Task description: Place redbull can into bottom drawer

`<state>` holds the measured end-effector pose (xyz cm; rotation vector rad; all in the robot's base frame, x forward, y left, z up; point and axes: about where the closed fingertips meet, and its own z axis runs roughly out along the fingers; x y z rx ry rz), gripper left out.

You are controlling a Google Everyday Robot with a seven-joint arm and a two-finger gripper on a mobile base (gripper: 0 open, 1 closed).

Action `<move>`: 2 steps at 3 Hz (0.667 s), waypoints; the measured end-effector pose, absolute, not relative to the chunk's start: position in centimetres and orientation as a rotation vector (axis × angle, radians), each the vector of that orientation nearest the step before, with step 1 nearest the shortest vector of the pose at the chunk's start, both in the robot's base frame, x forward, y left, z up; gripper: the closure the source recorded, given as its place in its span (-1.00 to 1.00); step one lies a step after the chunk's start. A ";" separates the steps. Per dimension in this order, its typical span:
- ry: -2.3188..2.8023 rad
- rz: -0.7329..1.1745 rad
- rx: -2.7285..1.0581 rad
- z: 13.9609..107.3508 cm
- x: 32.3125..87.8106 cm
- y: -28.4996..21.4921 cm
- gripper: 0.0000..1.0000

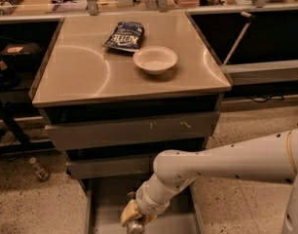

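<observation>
Hovering at lower centre of the frame over the open bottom drawer [105, 208], gripper [133, 221] with fingers [129, 212] clasped on redbull can [136, 227]; best lowered close to the floor before release, clear of side walls.

Speckled terrazzo floor [32, 204]; steel-topped cabinet [81, 72]; cluttered counter [17, 16] behind; small bottle [40, 169] on floor, left; warm light.

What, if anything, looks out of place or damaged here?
A small bottle lies on the floor beside the cabinet, and the top drawer front is scratched. The claw hangs low over the open bottom drawer.
</observation>
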<state>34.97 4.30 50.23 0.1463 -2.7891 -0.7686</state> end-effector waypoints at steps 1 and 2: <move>-2.789 -0.769 0.146 50.2 35.0 4.3 1.00; -2.744 -0.835 0.112 47.6 35.3 4.5 1.00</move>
